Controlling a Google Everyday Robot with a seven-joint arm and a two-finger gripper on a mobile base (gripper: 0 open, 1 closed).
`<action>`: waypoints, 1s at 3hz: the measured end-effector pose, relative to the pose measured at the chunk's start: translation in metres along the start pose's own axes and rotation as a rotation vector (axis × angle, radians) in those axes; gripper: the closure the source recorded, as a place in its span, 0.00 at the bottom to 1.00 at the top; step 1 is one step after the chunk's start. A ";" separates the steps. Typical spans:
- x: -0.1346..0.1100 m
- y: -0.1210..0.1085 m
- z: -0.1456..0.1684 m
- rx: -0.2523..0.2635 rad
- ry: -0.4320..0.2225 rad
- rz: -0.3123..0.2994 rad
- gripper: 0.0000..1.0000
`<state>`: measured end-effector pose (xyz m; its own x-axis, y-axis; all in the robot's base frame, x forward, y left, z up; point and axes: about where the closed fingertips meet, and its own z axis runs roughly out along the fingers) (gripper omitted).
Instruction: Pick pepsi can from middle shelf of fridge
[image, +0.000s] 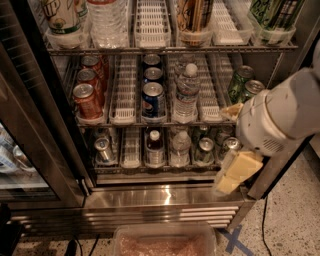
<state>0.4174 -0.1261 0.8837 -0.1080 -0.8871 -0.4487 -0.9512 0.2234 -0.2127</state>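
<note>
The fridge (160, 199) stands open in front of me. On its middle shelf (122, 95), a row of pepsi cans fills the centre lane, and the front pepsi can (153, 101) is dark blue with a silver top. Red cans (87, 100) stand to its left. A water bottle (186, 92) stands to its right, and green cans (240, 82) stand further right. My gripper (234, 174), pale yellow under a bulky white wrist (272, 117), hangs at the fridge's lower right, in front of the bottom shelf's right end. It is well right of and below the pepsi can.
The top shelf holds large bottles (107, 22) and tubs. The bottom shelf holds small cans (103, 149) and bottles (180, 147). The dark door frame (45, 125) runs down the left. A clear plastic bin (165, 241) and blue tape (231, 240) lie on the floor.
</note>
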 end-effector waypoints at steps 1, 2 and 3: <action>-0.022 0.010 0.035 0.031 -0.101 0.004 0.00; -0.049 0.011 0.067 0.061 -0.198 0.005 0.00; -0.049 0.011 0.067 0.061 -0.198 0.005 0.00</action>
<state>0.4318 -0.0531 0.8456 -0.0486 -0.7907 -0.6102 -0.9310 0.2571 -0.2591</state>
